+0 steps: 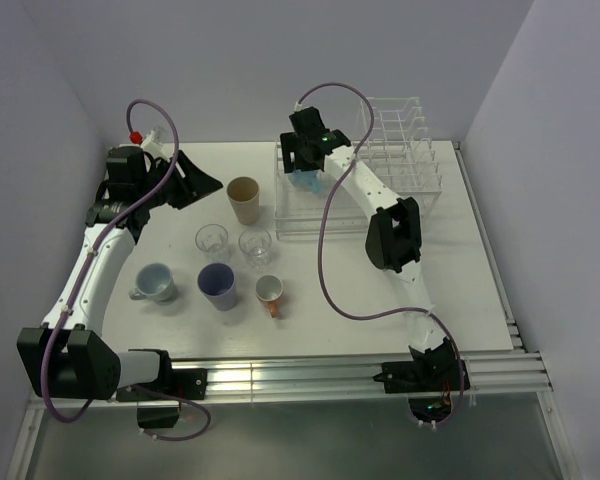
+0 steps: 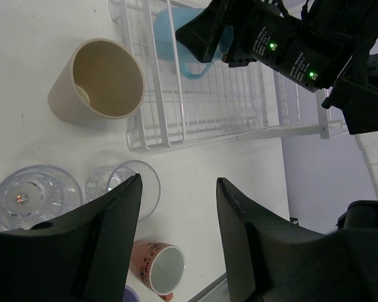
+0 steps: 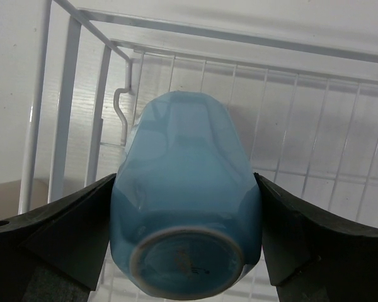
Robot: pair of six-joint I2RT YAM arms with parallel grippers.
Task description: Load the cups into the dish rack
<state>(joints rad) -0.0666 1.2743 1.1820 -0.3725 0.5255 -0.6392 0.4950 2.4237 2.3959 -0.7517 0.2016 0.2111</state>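
The right gripper (image 3: 186, 207) pinches the light blue cup (image 3: 183, 163) by its sides. The cup's base faces the wrist and its mouth points away at the wire floor of the dish rack (image 2: 176, 135), inside the low section near its left side. The cup's long axis runs straight on from the gripper, so releasing it looks like the next call; whether the rim touches the wires I cannot tell. The left gripper (image 2: 179, 182) hangs spread and empty over the clear glasses (image 2: 28, 195), on the arm nearer the cups standing on the table (image 2: 25, 38).
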